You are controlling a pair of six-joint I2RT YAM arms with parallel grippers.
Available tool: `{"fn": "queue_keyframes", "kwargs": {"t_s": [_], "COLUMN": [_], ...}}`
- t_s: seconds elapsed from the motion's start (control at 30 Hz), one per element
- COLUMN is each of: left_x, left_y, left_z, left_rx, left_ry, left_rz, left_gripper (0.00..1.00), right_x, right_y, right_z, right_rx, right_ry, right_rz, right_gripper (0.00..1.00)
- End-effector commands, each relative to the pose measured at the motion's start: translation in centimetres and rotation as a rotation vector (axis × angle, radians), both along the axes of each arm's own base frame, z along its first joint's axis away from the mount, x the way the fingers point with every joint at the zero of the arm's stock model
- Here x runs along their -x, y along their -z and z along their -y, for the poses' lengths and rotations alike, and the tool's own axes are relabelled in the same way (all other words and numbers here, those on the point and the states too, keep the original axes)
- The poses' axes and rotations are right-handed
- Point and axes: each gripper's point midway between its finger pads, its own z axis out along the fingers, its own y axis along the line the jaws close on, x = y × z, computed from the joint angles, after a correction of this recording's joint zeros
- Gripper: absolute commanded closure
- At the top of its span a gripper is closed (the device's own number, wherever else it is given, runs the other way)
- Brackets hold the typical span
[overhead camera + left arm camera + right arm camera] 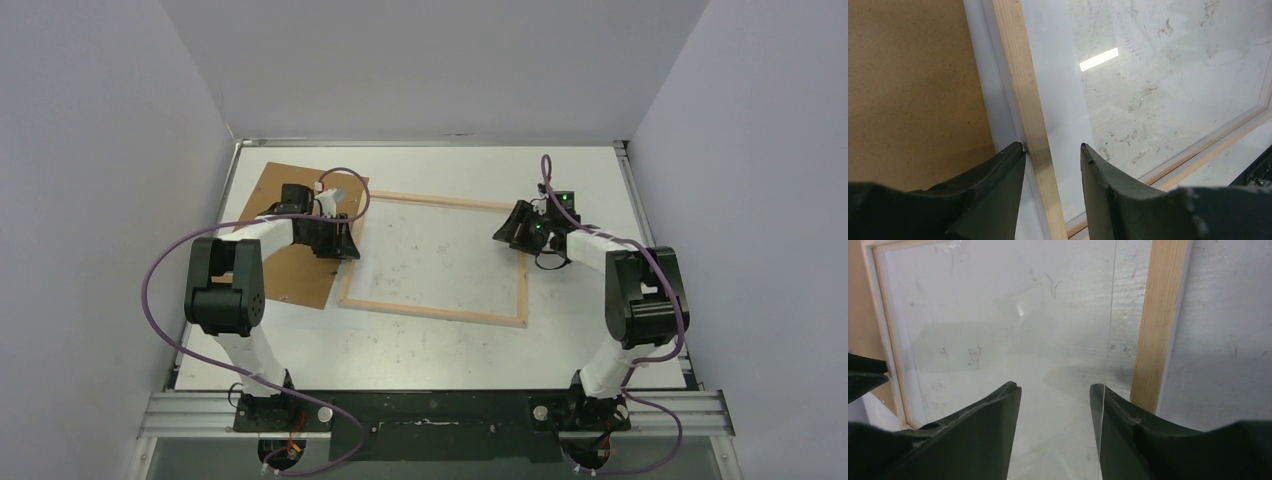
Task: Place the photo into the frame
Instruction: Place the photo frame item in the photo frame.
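Top external view: the frame [430, 312] lies flat in the middle of the white tabletop [400, 355], turned a little out of square with its edges. A brown backing panel [300, 275] lies just beside the frame's left bar, partly under the left arm. The left end effector [348, 240] sits at that left bar, and the right end effector [505, 232] sits over the frame's right side, just inside the right bar. A purple cable [150, 290] loops out from the left arm.

In the left wrist view, the left end effector [1053, 147] is moderately open and straddles the pale wooden bar [1023, 75]. One finger [1008, 170] meets the bar's outer edge on the panel [908, 90] side. The other finger [1098, 175] stands clear of the bar, over the glossy surface inside the frame [1158, 90], which carries scuffs and a bright reflection. The bar is between the fingers but not squeezed.

In the right wrist view, the right end effector [1055, 387] is also moderately open with nothing gripped. It is at a glossy sheet [998, 330] within the frame. The sheet's thin straight edge crosses in front of the right-hand finger [1108, 430] and stops short of the right bar [1158, 315], leaving a strip of rougher surface between them. This sheet is clear, and no printed image can be made out.
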Motion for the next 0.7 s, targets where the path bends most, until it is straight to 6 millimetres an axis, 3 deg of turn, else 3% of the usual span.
{"fn": "queue_keyframes", "kwargs": {"t_s": [0.0, 0.33, 0.67], "left_x": [-0.49, -0.44, -0.29], "left_y": [-1.23, -1.36, -1.26], "left_z": [0.26, 0.31, 0.34], "left_rx": [0.010, 0.014, 0.016], "left_ry": [0.025, 0.025, 0.028], "left_rz": [0.054, 0.056, 0.053], "left_gripper": [0.58, 0.58, 0.58], "right_x": [-0.91, -0.92, -0.56], "right_y": [-2.47, -3.11, -3.47], "right_z": [0.85, 0.72, 0.63], "right_rx": [0.136, 0.273, 0.428], "right_ry": [0.007, 0.001, -0.004], "right_rz": [0.078, 0.075, 0.065], "right_gripper": [0.43, 0.25, 0.23]}}
